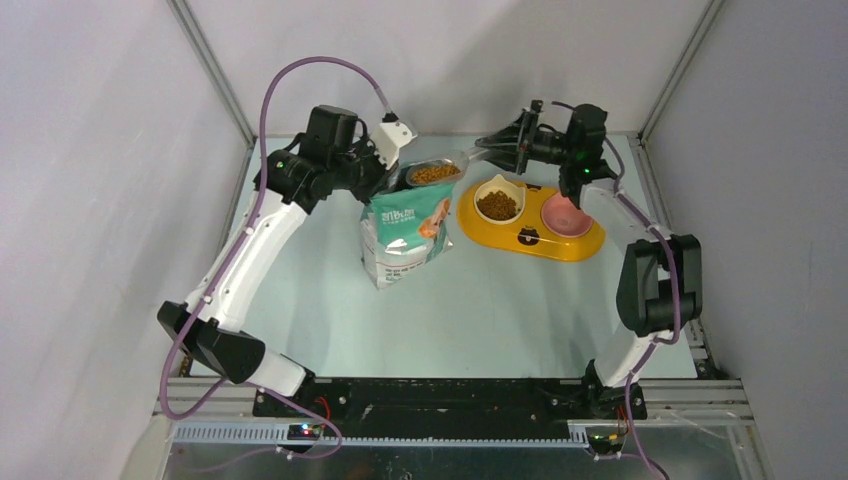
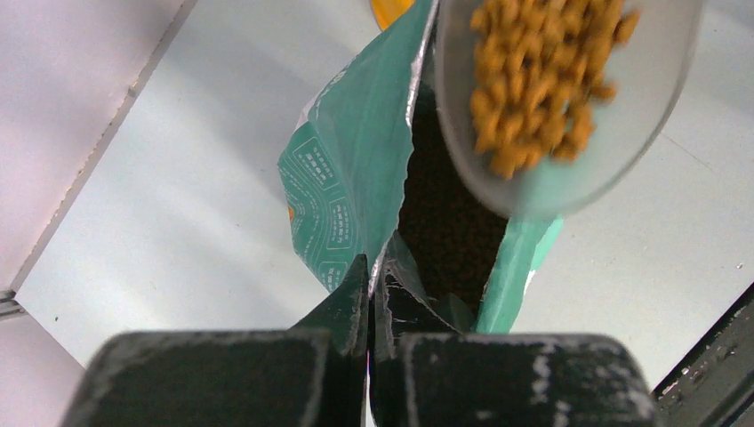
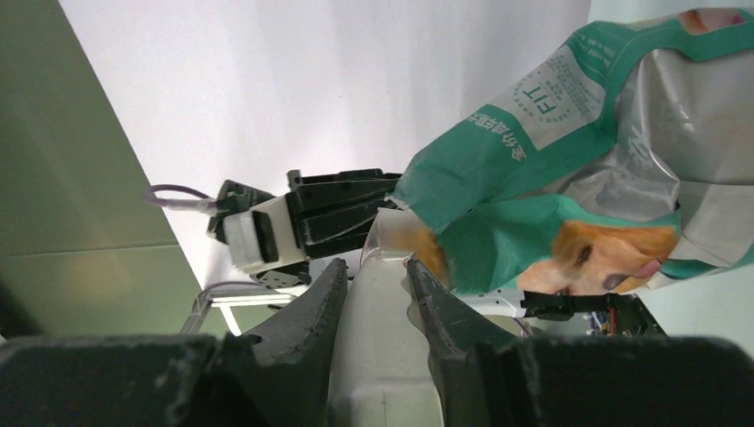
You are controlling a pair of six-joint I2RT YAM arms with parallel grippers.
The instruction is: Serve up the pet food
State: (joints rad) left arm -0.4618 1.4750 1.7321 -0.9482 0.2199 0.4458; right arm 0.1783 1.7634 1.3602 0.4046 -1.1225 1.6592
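The teal-and-white bag (image 1: 402, 236) with a golden dog stands at mid table, its top open. My left gripper (image 1: 385, 178) is shut on the bag's top edge (image 2: 384, 258), and dark kibble shows inside the bag (image 2: 445, 222). My right gripper (image 1: 500, 150) is shut on the handle (image 3: 381, 338) of the clear scoop (image 1: 436, 172). The scoop holds a heap of brown kibble (image 2: 542, 80) just above the bag's mouth. The bag also shows in the right wrist view (image 3: 569, 178).
The yellow double-bowl feeder (image 1: 530, 222) lies right of the bag. Its left white bowl (image 1: 498, 203) holds kibble and its right pink bowl (image 1: 566, 214) looks empty. Grey walls and metal frame rails enclose the table at the back and sides.
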